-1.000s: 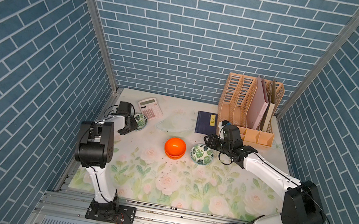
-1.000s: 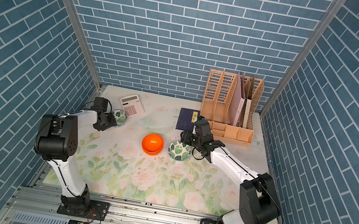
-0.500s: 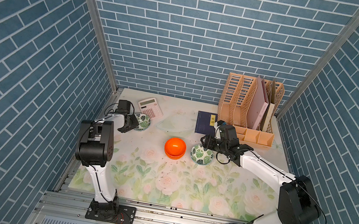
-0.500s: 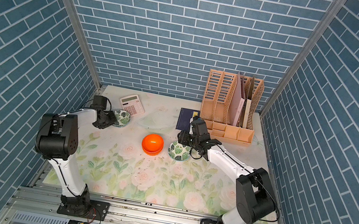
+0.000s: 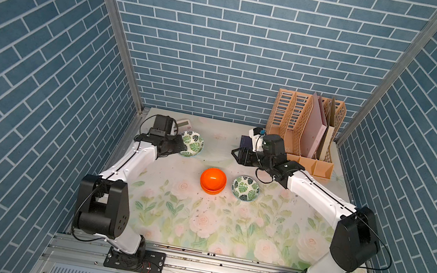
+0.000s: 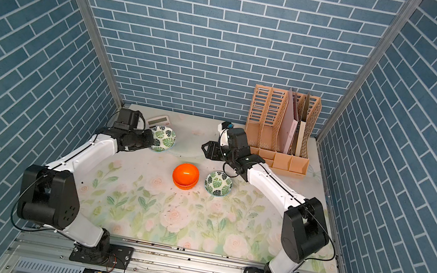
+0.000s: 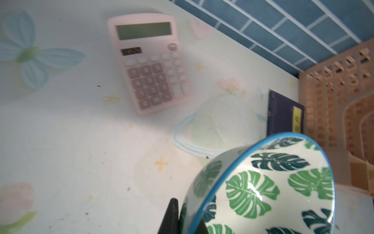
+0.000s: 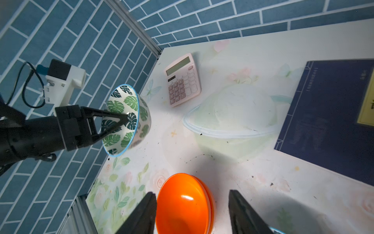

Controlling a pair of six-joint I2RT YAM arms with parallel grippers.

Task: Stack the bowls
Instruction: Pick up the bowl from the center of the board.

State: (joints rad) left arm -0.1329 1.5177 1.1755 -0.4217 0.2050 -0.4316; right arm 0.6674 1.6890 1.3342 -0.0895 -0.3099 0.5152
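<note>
A leaf-print bowl (image 5: 193, 145) (image 6: 163, 139) (image 8: 126, 119) hangs tilted off the mat at the back left. My left gripper (image 5: 179, 147) (image 6: 149, 140) (image 7: 187, 221) is shut on its blue rim, one finger inside and one outside (image 7: 172, 214). Two orange bowls (image 5: 213, 180) (image 6: 185, 175) (image 8: 182, 204) sit nested mid-table. Right beside them, a second leaf-print bowl (image 5: 245, 188) (image 6: 218, 183) rests on the mat. My right gripper (image 5: 239, 156) (image 6: 207, 150) (image 8: 192, 214) hovers open and empty behind the orange stack.
A pink calculator (image 5: 183, 123) (image 7: 149, 60) (image 8: 182, 79) lies at the back left behind the held bowl. A navy book (image 8: 327, 113) (image 7: 283, 113) lies under my right wrist. A peach file organizer (image 5: 303, 128) (image 6: 280, 124) stands at the back right. Brick walls close in three sides.
My left gripper closed on the leaf-print bowl's rim and tipped it up off the mat. My right gripper drew back and up from the second leaf-print bowl.
</note>
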